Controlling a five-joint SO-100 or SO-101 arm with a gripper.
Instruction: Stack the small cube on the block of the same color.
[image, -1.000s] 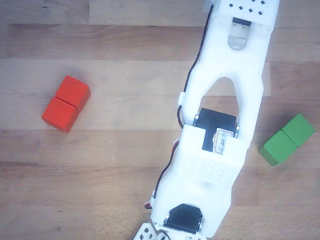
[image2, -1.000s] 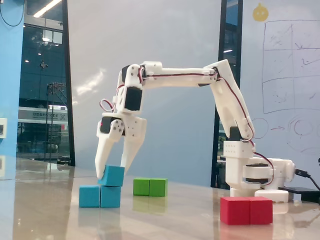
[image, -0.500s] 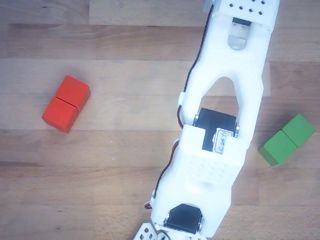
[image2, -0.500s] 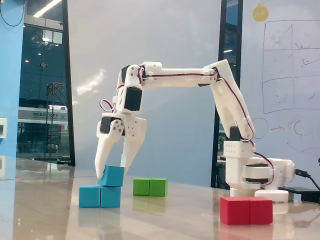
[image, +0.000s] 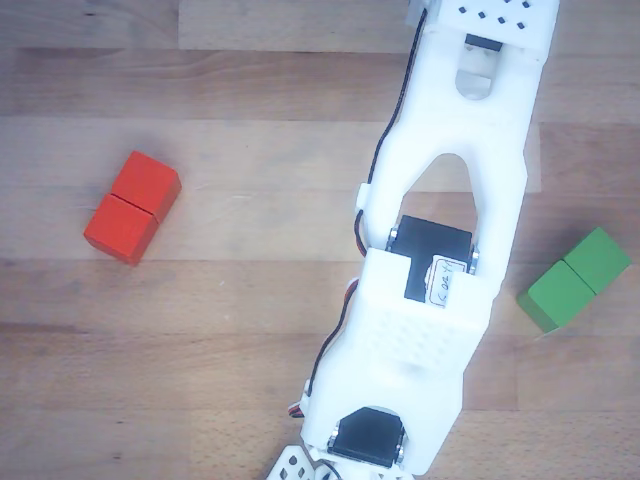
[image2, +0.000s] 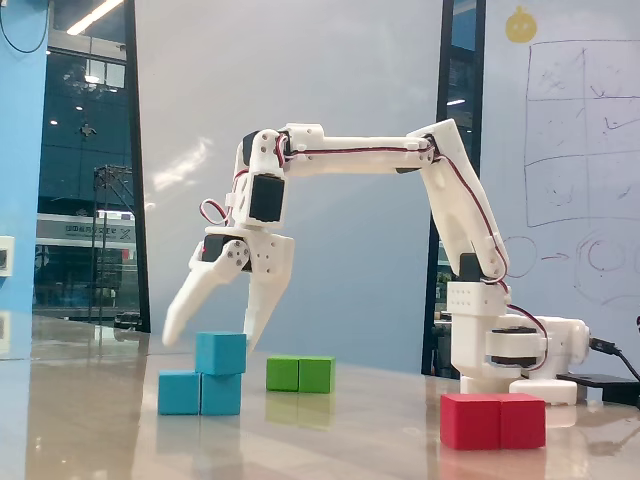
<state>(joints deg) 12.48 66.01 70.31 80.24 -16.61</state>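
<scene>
In the fixed view the small bright-blue cube sits on the right half of the blue oblong block, which lies on the table at the left. My gripper hangs just above and around the cube with its two white fingers spread apart, open and empty. The fingers do not seem to touch the cube. In the other view the white arm crosses the picture from top to bottom and hides both blue pieces and the gripper.
A green oblong block lies behind the blue one and shows at the right of the other view. A red oblong block lies near the front and shows at the left of the other view. The arm's base stands at the right.
</scene>
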